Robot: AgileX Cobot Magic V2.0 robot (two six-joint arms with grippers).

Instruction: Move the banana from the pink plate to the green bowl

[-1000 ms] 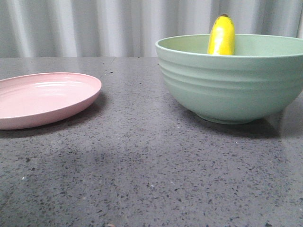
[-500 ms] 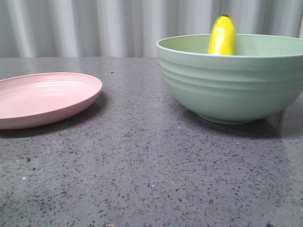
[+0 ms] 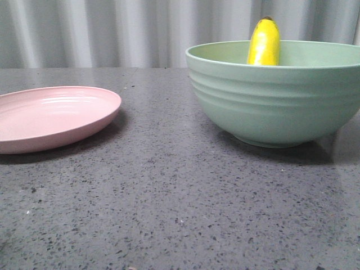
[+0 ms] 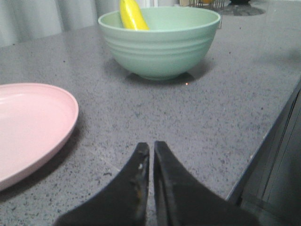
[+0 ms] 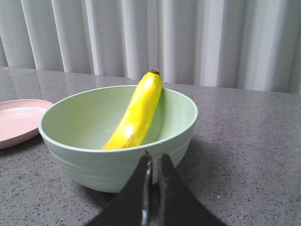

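Front view: the banana (image 3: pixel 264 43) leans inside the green bowl (image 3: pixel 275 95); the pink plate (image 3: pixel 53 116) sits bare. Left wrist view: the left claw (image 4: pixel 151 151), pinched together and holding nothing, has the plate beside it. Right wrist view: the right claw (image 5: pixel 153 162), likewise narrow and holding nothing, sits just before the bowl's wall; a forward nudge could tip the bowl or topple the banana.

Glossy banana (image 5: pixel 136 113) — matte bowl (image 5: pixel 113 165)

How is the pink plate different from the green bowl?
The pink plate is flat and shallow; the green bowl is deep and stands much taller. The plate's outside looks smooth, while the bowl has ridges running around it. The plate has nothing on it, but the bowl holds the banana, which leans on its wall and pokes above the rim. Both are round and sit on the grey table.
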